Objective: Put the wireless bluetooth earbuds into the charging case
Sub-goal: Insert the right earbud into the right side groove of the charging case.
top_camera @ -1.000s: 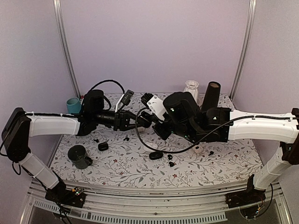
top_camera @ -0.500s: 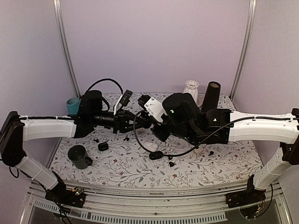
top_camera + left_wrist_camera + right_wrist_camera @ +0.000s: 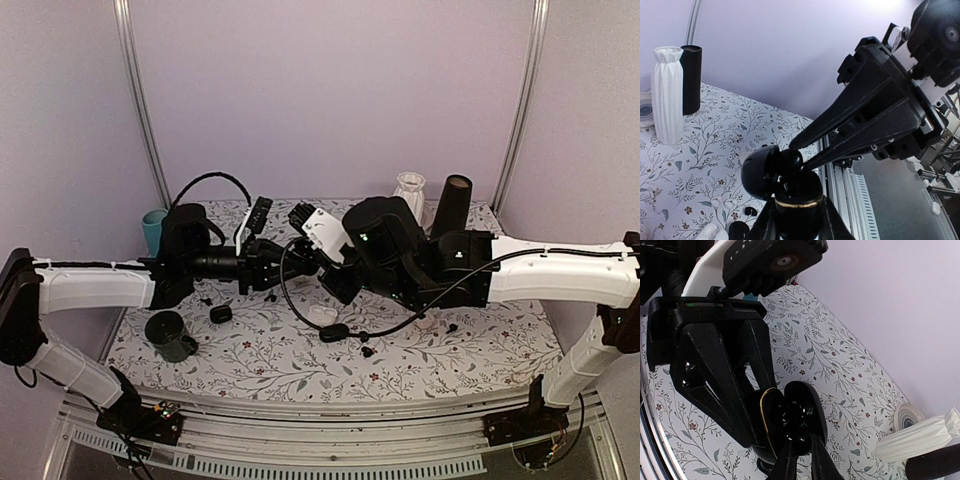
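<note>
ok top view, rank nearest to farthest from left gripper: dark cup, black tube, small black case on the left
From left gripper:
1. small black case, front left
2. dark cup, front, further left
3. black tube, back right

Barred above the middle of the worktop [image 3: 480, 355] by left hand [image 3: 797, 222] and right hand [image 3: 802, 460], tip to tip, clamped on charging case [image 3: 797, 192] and earbud [image 3: 790, 160]. Hemmed along the far edge by white vase [image 3: 409, 190], black cylinder [image 3: 452, 205] and teal cup [image 3: 153, 228]; near the left edge by dark cup [image 3: 170, 335]. Lay open toward the near right corner.
</note>
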`<act>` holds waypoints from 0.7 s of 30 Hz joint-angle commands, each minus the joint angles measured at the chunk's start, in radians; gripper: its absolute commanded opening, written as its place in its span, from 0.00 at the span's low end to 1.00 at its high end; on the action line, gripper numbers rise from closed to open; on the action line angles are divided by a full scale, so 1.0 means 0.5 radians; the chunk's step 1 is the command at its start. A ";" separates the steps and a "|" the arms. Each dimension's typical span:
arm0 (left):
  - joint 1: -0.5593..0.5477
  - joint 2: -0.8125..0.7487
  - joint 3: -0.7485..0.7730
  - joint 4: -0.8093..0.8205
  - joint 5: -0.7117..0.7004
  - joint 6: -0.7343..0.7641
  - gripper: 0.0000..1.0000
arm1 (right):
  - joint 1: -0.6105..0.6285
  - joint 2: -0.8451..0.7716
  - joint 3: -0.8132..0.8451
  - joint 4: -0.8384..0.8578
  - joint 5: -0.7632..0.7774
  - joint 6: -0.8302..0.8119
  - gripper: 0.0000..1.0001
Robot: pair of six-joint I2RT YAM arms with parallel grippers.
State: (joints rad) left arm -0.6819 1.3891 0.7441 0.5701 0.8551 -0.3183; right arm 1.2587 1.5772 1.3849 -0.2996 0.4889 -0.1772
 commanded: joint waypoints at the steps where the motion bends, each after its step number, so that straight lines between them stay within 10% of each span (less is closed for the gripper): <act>1: -0.056 -0.076 -0.023 0.327 -0.031 0.055 0.00 | 0.029 0.081 0.074 -0.122 -0.106 0.019 0.12; 21: -0.084 -0.149 -0.239 0.735 -0.237 0.050 0.00 | 0.025 0.123 0.156 -0.145 -0.127 0.094 0.24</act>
State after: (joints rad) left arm -0.7010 1.3518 0.6289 0.7635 0.7643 -0.3103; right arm 1.2606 1.6115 1.4487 -0.3340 0.4751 -0.1532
